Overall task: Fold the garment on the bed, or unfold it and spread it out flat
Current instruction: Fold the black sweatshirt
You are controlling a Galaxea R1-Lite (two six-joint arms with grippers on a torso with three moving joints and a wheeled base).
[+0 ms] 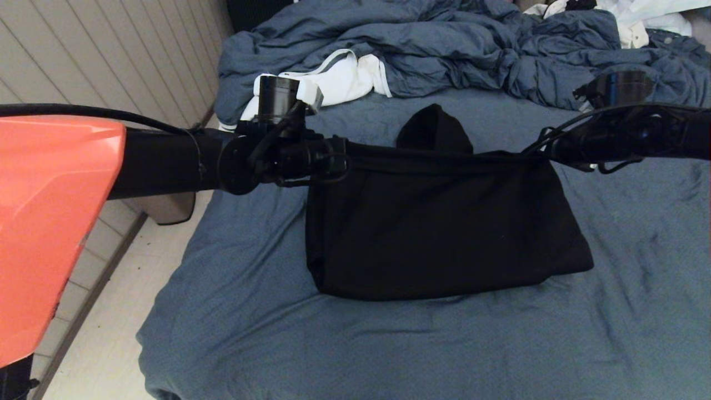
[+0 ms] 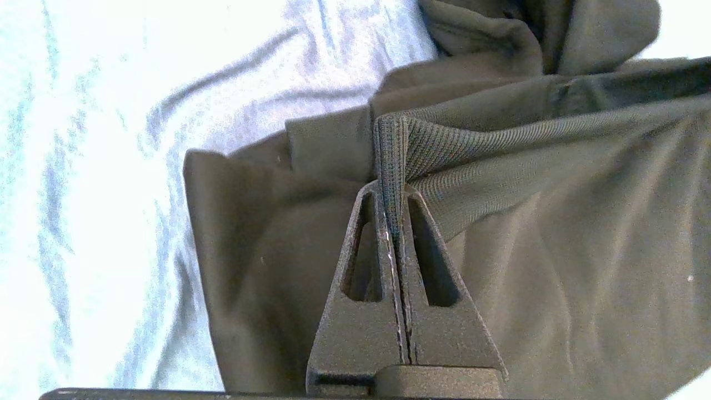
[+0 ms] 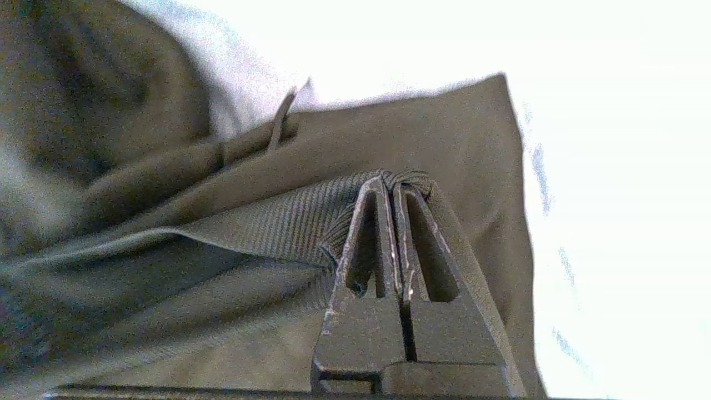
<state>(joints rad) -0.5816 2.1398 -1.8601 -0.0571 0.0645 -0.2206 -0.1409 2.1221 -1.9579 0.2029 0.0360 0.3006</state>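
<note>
Black hoodie [image 1: 444, 233] lies mid-bed [image 1: 278, 333], hood at 12 o'clock, its ribbed hem lifted and stretched taut between both arms. Left gripper [image 2: 392, 189] at the hem's 9 o'clock corner and right gripper [image 3: 393, 186] at the 3 o'clock corner each have jaws clenched on the ribbing. For a clean fold, my judgement: carry both corners level toward 12 o'clock together, keeping tension so the hem lands straight.

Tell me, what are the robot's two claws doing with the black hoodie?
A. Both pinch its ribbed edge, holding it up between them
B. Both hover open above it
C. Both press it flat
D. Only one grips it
A: the left gripper and right gripper are each shut on the ribbed hem of the garment, stretched between them above the bed.
</note>
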